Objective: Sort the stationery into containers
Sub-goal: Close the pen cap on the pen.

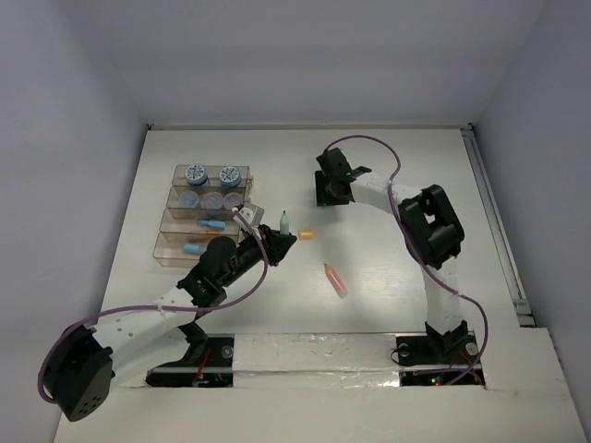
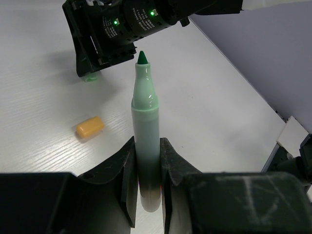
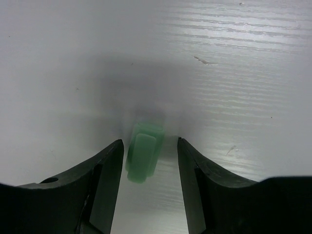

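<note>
Entry from the top view, 12 o'clock taken as away from the arm bases.

Nearest the bases, a pink-and-orange uncapped pen (image 1: 336, 280) lay loose on the white table (image 1: 388, 157). It was at about 4 o'clock from the left pincer (image 1: 274, 243) and apart from it.

Left pincer: clamped narrow on the lower barrel of a pale green uncapped marker (image 2: 145, 107). The marker stood out past the fingertips with its dark green nib pointing to 12 o'clock. In my wrist view both fingers (image 2: 127, 165) pressed flat against the barrel.

Just beyond, at 2 o'clock from that pincer, a small orange cap (image 1: 306, 234) lay on the table. It was near the nib but not touching it.

At 10 o'clock from the left pincer sat the stepped block of four clear brown-tinted plastic trays (image 1: 166, 251). Each of the nearest two trays held a blue capped pen (image 1: 194, 247). The next held three small round jars (image 1: 212, 199). The farthest held two blue-grey round jars with patterned tops (image 1: 196, 173).

Right pincer (image 3: 149, 144): down at the table at 1 o'clock from the left one, fingers moderately wide, straddling a small pale green cap (image 3: 142, 156). The cap lay on the table closer to the left-hand finger in that view, with a clear gap on the other side. I could not tell whether the closer finger touched it.
</note>
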You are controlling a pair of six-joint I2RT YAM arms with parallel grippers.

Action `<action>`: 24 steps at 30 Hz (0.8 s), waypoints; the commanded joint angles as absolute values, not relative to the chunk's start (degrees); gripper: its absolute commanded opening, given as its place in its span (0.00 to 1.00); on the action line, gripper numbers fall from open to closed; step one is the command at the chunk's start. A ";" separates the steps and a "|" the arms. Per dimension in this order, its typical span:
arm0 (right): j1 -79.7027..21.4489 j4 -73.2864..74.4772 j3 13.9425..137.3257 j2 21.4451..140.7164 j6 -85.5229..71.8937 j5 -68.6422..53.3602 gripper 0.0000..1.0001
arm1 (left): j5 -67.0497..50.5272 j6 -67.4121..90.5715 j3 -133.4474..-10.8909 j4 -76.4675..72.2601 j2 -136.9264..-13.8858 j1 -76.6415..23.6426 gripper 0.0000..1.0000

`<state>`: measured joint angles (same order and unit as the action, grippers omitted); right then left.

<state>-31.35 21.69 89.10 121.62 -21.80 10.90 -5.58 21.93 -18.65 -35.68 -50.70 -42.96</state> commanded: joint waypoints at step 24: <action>-32.96 17.16 86.85 112.17 -20.92 12.49 0.04 | -6.94 22.24 -18.81 -39.81 -52.03 -42.63 0.00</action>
